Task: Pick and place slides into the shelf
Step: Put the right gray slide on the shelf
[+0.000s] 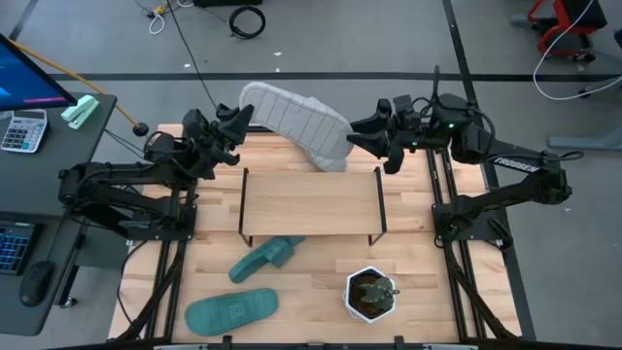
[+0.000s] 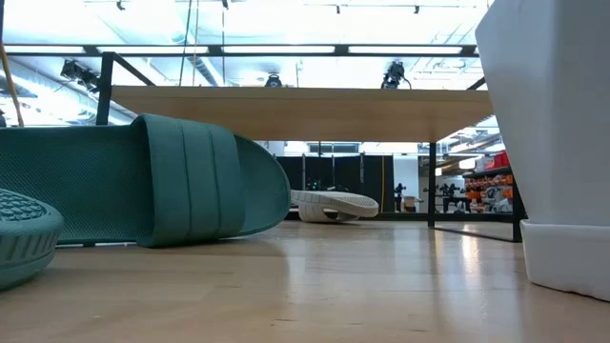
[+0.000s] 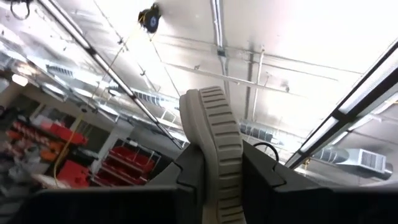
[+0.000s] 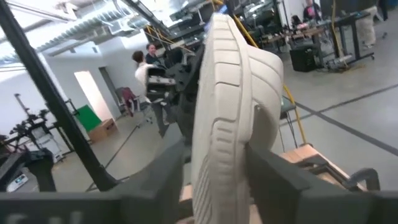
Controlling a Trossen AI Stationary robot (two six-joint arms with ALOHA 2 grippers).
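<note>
Left gripper (image 1: 236,124), fingers (image 3: 189,171) closed on one end of a grey slide (image 1: 296,123) held above the counter's (image 1: 457,292) far edge. Centre: shelf (image 1: 311,199), with two teal slides (image 1: 266,256) on the counter near it; another grey slide (image 2: 334,205) lies beyond. Right gripper (image 1: 362,134), fingers (image 4: 273,171) opening at the held slide's other end.
</note>
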